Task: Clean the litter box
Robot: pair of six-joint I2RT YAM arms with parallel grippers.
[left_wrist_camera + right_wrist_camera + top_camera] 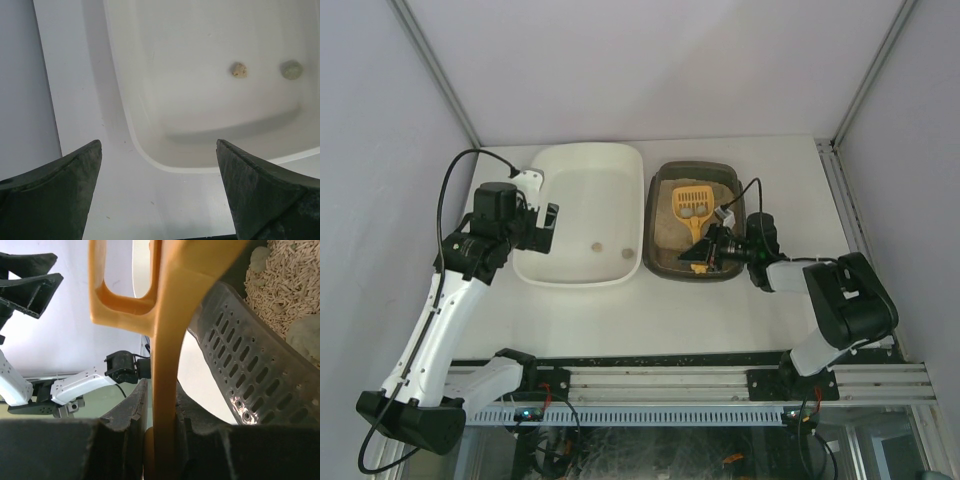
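Yellow scoop, apparently carrying two clumps, sits over the litter box, right of the white tub. Right gripper clamps its handle; left gripper spread wide near the tub's left rim.

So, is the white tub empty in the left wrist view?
No, a beige clump and a grey clump lie on the floor of the white tub.

white worktop, matte, enclosed on three sides. back wall, left wall and right wall all plain pale lilac-grey. bare aluminium struts run up both rear corners. slotted aluminium rail along the near edge, loose cables in the dark space below. light even and diffuse, shadows soft.
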